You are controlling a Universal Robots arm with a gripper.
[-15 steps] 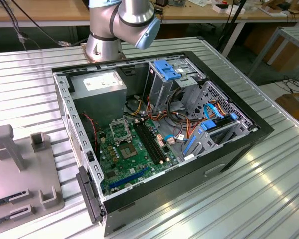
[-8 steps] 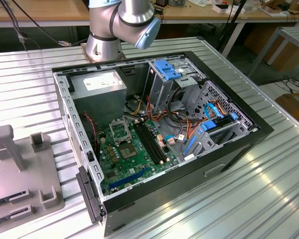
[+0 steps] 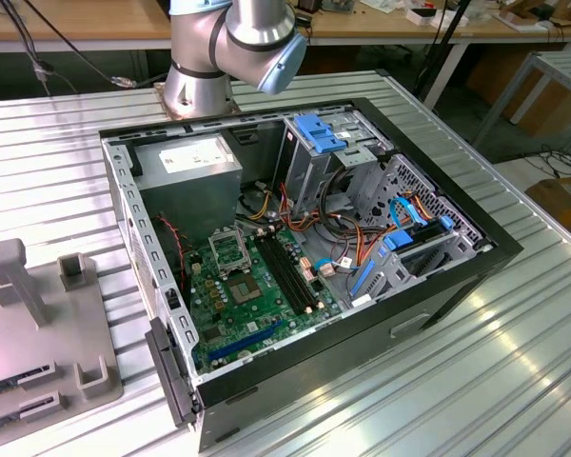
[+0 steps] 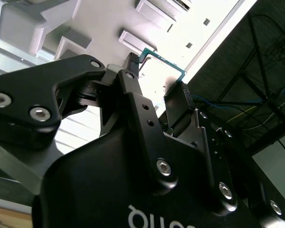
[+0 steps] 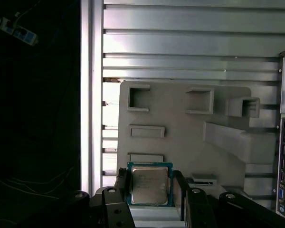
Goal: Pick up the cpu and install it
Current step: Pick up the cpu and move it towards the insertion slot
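The cpu (image 5: 149, 183), a small square chip with a silver top plate and a thin green rim, sits between the two black fingers of my gripper (image 5: 152, 189). The fingers press on its opposite edges. In the second wrist view the cpu (image 4: 159, 71) shows as a bright square with a green edge between the fingertips of the gripper (image 4: 157, 76). It hangs above the grey fixture block (image 5: 180, 128). In the exterior view the metal socket frame (image 3: 230, 249) lies on the green motherboard (image 3: 238, 305) inside the open computer case.
The open black case (image 3: 476, 267) holds a power supply (image 3: 195, 164), blue drive brackets (image 3: 324, 133) and bundled cables (image 3: 362, 238). The grey fixture block (image 3: 38, 333) with raised posts stands at the exterior view's left on the ribbed metal table (image 3: 514, 381). The arm's base (image 3: 205, 81) rises behind the case.
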